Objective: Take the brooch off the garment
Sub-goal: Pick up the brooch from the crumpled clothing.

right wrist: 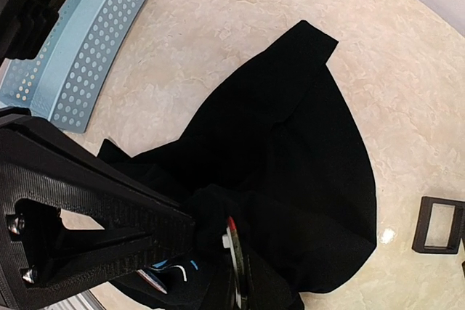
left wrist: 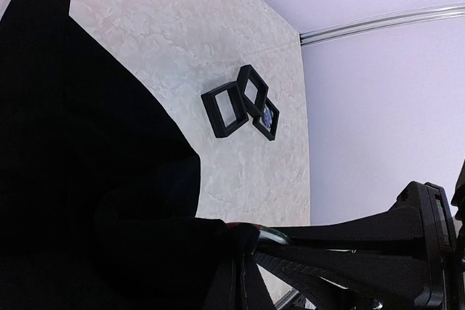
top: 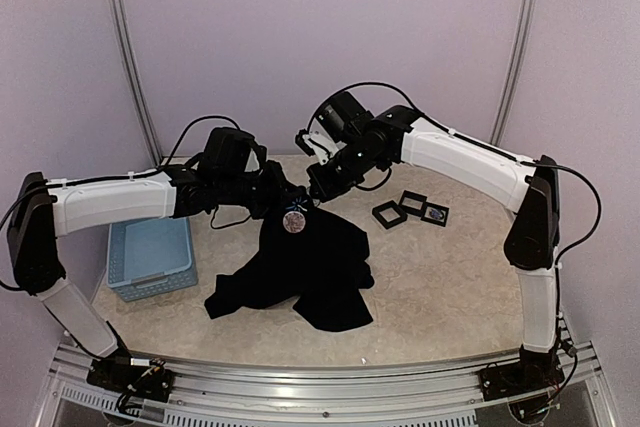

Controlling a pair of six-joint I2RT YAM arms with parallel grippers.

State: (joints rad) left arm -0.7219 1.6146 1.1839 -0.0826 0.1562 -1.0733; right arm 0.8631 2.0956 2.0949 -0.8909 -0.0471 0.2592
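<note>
Since the garment (top: 300, 267) is soft, limp cloth, its neck hangs bunched above the desk (top: 440, 287) w/ L hand (top: 277, 191) pinched closed on a fold. Brooch (top: 294, 217) sits just below. R hand (top: 316, 189) is at it; almost closed. I'd grip the brooch's stiff rim, prob slippery.

Brooch (top: 294, 218): face detail too small to resolve in the top view. Left pincer (left wrist: 243, 243): fingertips buried in folds of the garment (left wrist: 87, 165), contact point hidden. Right pincer (right wrist: 200, 231): only one finger identifiable in its wrist view; almost closed. Basket (right wrist: 80, 56) and one black frame (right wrist: 438, 226): cut off by that view's edges.
</note>
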